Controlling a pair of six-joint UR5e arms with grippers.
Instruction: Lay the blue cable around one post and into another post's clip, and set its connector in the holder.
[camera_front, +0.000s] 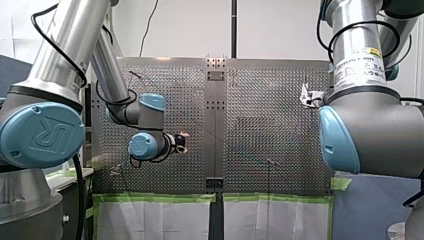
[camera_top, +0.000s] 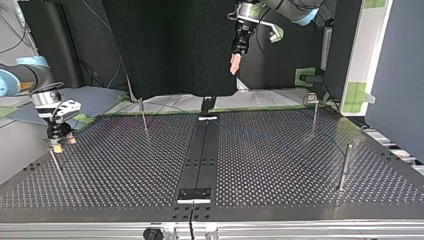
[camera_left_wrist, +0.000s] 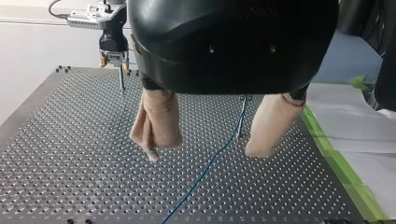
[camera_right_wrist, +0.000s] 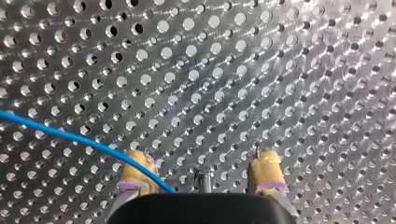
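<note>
left tool: beige pads spread, holding nothing, hanging above the counter, well apart from the post.
right tool: yellow pads spread, one on each side of the post's top.
blue cable: runs over the counter towards the post, crosses one yellow pad and ends just beside the post; cannot tell if it touches.

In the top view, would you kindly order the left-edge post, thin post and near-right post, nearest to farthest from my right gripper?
1. Left-edge post, under my right gripper.
2. Thin post, left of the centre strip.
3. Near-right post, far across the table.
</note>
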